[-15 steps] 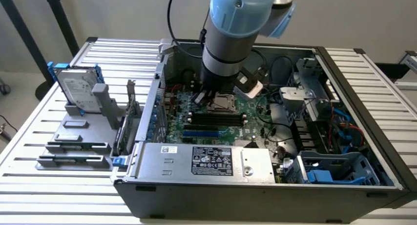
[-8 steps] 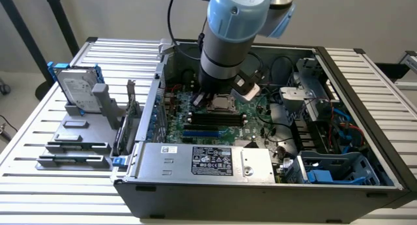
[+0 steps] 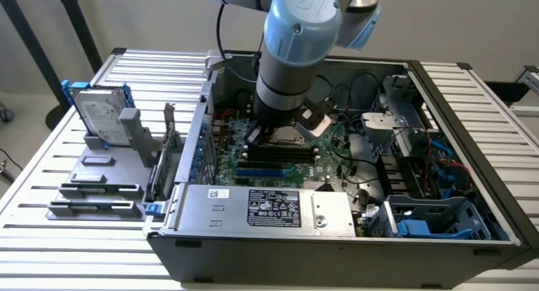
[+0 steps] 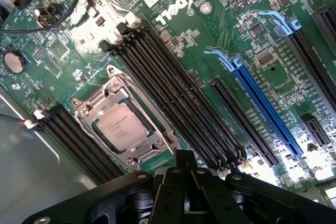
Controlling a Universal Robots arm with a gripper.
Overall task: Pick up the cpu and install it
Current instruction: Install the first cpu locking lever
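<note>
- Closed and empty, my fingers (image 4: 184, 162) hover just above the motherboard (image 4: 247, 40).
- Seated in its socket (image 4: 123, 124), the cpu (image 4: 119, 126) lies lower left of centre, beside black memory slots (image 4: 173, 93).

Exterior overlooks case; wrist close above motherboard (image 4: 157, 19).

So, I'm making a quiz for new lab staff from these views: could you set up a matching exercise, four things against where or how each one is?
Things:
1. cpu
2. hard drive
3. gripper
4. long blue slot

Place or state:
A. standing upright in a grey holder outside the computer case
B. shut, holding nothing, above the motherboard
C. seated in the metal-framed socket
D. on the motherboard, beside a black slot

Pairs: 1-C, 2-A, 3-B, 4-D
</note>
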